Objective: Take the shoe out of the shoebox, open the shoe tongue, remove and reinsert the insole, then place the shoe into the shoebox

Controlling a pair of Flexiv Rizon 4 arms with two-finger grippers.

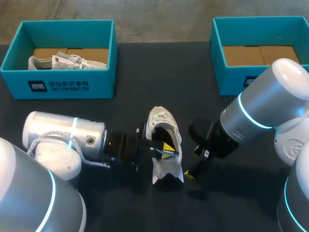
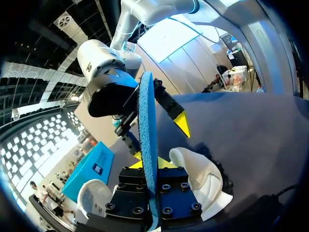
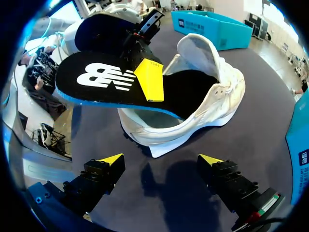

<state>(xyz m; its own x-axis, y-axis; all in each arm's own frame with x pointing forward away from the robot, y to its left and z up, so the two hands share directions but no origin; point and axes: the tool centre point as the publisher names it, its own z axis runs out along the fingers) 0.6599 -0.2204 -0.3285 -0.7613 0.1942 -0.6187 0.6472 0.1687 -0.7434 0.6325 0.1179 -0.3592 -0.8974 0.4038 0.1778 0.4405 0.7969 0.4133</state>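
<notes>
**Head view:** A white shoe (image 1: 163, 126) lies on the dark table (image 1: 145, 72) between the robot's two arms, well apart from both teal boxes at the far edge. The left gripper (image 1: 165, 149), entering from the left, is clamped on the insole (image 1: 158, 152) directly over the shoe's opening. The right gripper (image 1: 193, 163) hangs just beside the shoe and touches nothing. The far-left shoebox (image 1: 58, 86) holds a second white shoe (image 1: 67, 61). The far-right shoebox (image 1: 260, 77) shows only its cardboard floor.

**Left wrist view:** The insole (image 2: 147, 125) stands on edge, pinched from both sides between this arm's own fingers, with its blue rim rising ahead of them. The shoe (image 2: 205, 179) lies under and beside the fingers. The other arm's gripper faces in from beyond the insole.

**Right wrist view:** The right gripper (image 3: 161, 162) has its jaws spread wide, with bare table between them. Ahead of it, the insole (image 3: 96, 82) is held on edge above the shoe (image 3: 207, 96), one end inside the opening and the rest sticking up and out past the shoe's heel.

Whether the insole is on its way out or back in cannot be told.

- **Shoe sliding or rolling:** Nothing pins the shoe down, so any push or drag on the insole could slide or roll it across the table.
- **Insole twisting or slipping:** The grip covers only a small patch of a long, flexible piece. The insole could swing in the pinch or slip free.
- **Insole buckling:** If it is driven in at an angle, its leading end could catch on the collar and buckle instead of seating flat.
</notes>
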